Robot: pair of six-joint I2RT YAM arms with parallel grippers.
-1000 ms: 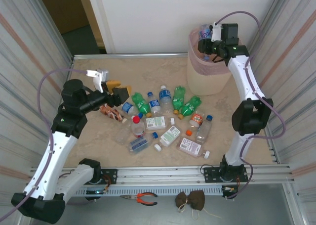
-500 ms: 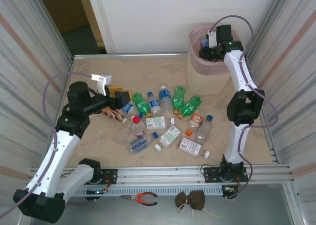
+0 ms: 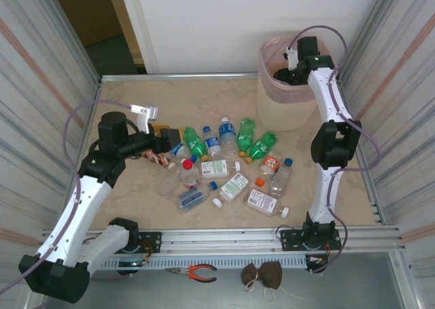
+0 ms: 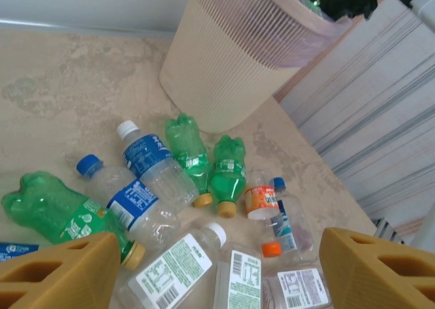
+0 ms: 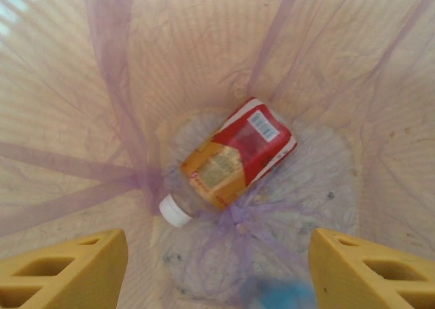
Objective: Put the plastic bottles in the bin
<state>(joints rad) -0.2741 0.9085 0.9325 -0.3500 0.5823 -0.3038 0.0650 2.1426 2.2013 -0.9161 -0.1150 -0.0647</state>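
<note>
Bottom edge of the overhead view: orange-handled pliers (image 3: 194, 273) and a brown bundle (image 3: 264, 275) lie on the grey ledge below the metal rail (image 3: 224, 240). Above the rail, the surface (image 3: 136, 105) is beige marbled stone. Striped, curtain-like walls close it left and right, with a white wall at the top and a dark doorway upper left.

Mid-frame, the plastic bottles (image 3: 224, 166) lie on their sides in a loose cluster. The left gripper (image 3: 166, 134) sits at the cluster's left edge, fingers wide apart, nothing between them. In the left wrist view, two green bottles (image 4: 189, 156) lie side by side, yellow caps toward the lower edge, bases toward the bin (image 4: 231, 64).

Upper right of the overhead view, the bin stands upright with its pink liner over the rim. The right gripper (image 3: 289, 75) is in its mouth, fingers wide, empty. At the bin's bottom lies a red-labelled bottle (image 5: 234, 156), long axis diagonal, white cap toward lower left
</note>
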